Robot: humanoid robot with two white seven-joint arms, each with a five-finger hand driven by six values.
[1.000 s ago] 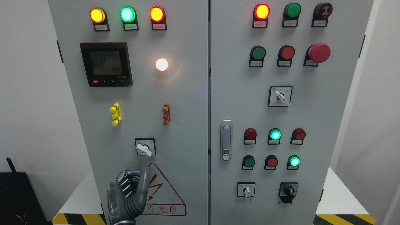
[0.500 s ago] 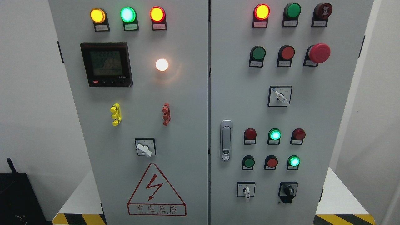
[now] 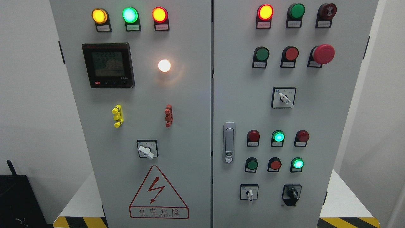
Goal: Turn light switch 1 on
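A grey electrical cabinet fills the head view. On its left door (image 3: 190, 133) a white rotary switch (image 3: 146, 152) sits low down, its handle pointing down to the right. Above it a round white lamp (image 3: 164, 65) glows. Neither of my hands shows in the picture.
Yellow, green and red pilot lights (image 3: 130, 15) glow along the top left. A black meter (image 3: 108, 65), a yellow clip (image 3: 117, 115) and a red clip (image 3: 168, 115) are on the left door. The right door (image 3: 316, 126) carries buttons, a red mushroom button (image 3: 323, 53), selector switches (image 3: 284, 98) and a latch (image 3: 228, 142).
One second ago my left hand was raised below the white rotary switch at the bottom left; it has dropped out of view. The switch and lamps look the same.
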